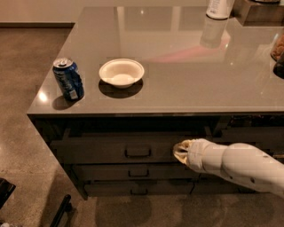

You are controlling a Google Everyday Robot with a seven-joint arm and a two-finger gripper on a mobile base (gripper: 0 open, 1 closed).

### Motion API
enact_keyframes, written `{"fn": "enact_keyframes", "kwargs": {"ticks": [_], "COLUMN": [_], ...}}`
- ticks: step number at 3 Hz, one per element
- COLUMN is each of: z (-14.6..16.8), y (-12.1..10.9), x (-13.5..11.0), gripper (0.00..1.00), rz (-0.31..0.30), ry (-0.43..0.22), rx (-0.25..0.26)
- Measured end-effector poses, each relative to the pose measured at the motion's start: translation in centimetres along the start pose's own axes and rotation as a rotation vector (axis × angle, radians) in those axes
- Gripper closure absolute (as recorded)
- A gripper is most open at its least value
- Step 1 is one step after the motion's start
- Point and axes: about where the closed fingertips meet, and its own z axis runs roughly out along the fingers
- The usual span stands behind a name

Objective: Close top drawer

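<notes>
The top drawer [97, 150] is a wide dark grey front under the counter edge, with a small loop handle [138, 152] at its centre. It stands only slightly out from the cabinet, with a thin dark gap above it. My gripper [179, 151] is at the end of the white arm [239, 166] coming in from the right. Its tip presses against the drawer front just right of the handle. Two slimmer drawer fronts [133, 172] sit below.
A blue soda can [68, 79] and a white bowl [121, 72] stand on the grey countertop [186, 84] near its front-left corner. A white bottle [218, 8] stands at the back. A neighbouring cabinet [248, 133] is on the right. Brown floor lies to the left.
</notes>
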Motion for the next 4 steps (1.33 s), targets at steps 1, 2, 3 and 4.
{"fn": "enact_keyframes", "kwargs": {"ticks": [1,2,3,4], "z": [-1.5,-2.1,-2.1,-2.1], "y": [-1.7,-2.2,-2.2,-1.9], "x": [1.6,4.1,4.1,4.9], "gripper": [1.00,1.00,1.00,1.00], "rz": [-0.030,-0.038,-0.038,-0.041], "ry": [0.117,0.215,0.215,0.230], "rx": [0.061,0.055,0.055,0.046]}}
